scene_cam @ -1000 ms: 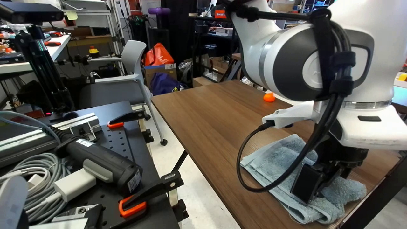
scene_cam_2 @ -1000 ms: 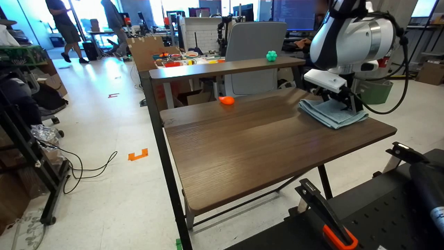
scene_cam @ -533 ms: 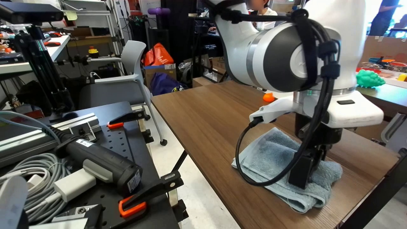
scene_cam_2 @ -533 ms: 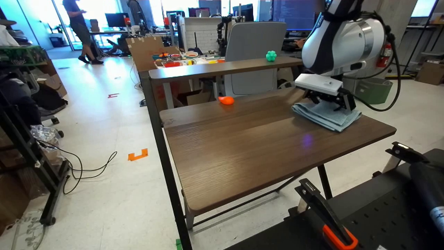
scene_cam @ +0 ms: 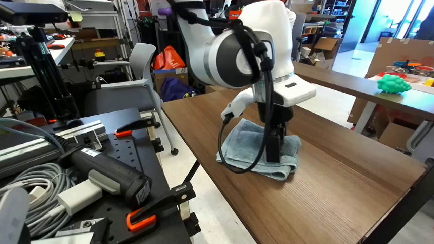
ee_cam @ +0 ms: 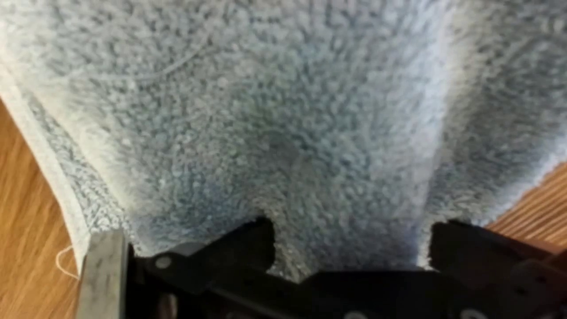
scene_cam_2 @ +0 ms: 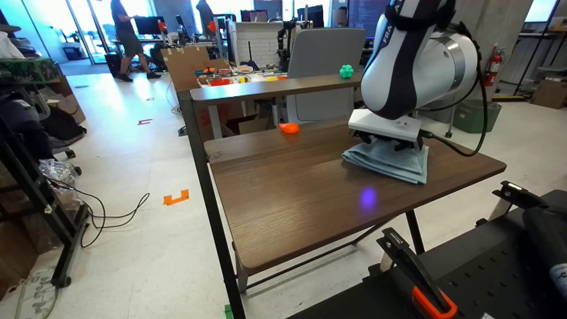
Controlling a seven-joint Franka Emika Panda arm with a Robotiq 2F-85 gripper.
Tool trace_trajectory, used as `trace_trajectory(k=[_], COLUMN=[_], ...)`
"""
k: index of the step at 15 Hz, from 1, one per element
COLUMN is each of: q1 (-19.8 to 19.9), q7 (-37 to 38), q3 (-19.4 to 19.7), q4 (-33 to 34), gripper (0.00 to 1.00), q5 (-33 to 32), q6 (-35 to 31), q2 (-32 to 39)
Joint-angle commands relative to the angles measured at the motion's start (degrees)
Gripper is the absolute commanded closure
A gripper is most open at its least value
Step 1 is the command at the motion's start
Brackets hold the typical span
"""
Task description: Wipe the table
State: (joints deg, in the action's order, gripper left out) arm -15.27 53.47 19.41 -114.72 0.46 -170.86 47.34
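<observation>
The table (scene_cam: 339, 193) has a dark brown wood-grain top and shows in both exterior views (scene_cam_2: 288, 195). A folded blue-grey towel (scene_cam: 239, 149) lies flat on it and also shows in an exterior view (scene_cam_2: 385, 168). My gripper (scene_cam: 273, 157) points down onto the towel. In the wrist view the towel (ee_cam: 310, 110) fills most of the picture. My gripper (ee_cam: 352, 246) has its black fingers (ee_cam: 261, 241) apart, with bunched towel filling the space between them and touching both. The fingertips' lowest parts are sunk in the cloth.
An orange object (scene_cam_2: 290, 128) sits near the table's far edge. A raised brown shelf (scene_cam_2: 266, 88) runs along the back, with a green knobby object (scene_cam_2: 346, 71) on it. A black workbench (scene_cam: 130, 149) with clamps (scene_cam: 142, 218) and cables stands beside the table.
My gripper and the towel have slid together along the table, to the left in both exterior views, away from the table end where they were. The fingers still touch the towel.
</observation>
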Motion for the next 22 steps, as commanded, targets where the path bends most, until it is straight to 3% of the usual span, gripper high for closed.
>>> trace_trajectory(k=[1, 3, 5, 8, 11, 15, 22], q1=[0.31, 2.44, 3.25, 4.87, 6.01, 6.71, 9.6], q7=[-4.23, -4.09, -1.59, 1.9, 4.32, 0.46, -20.3], q3=[-5.71, -9.53, -10.97, -11.07, -10.04, -11.17, -16.74], q4=[-3.94, -1.33, 4.3, 12.9, 18.28, 13.0, -7.37], gripper=[0.0, 0.0, 0.0, 0.0, 0.0, 0.0, 0.0], q5=[2.77, 6.02, 10.31, 15.57, 16.84, 14.5, 13.43], q6=[-0.3, -0.13, 0.63, 0.96, 1.89, 0.4, -5.57], q2=[-2.33, -2.21, 0.41, 4.67, 8.11, 5.88, -6.76])
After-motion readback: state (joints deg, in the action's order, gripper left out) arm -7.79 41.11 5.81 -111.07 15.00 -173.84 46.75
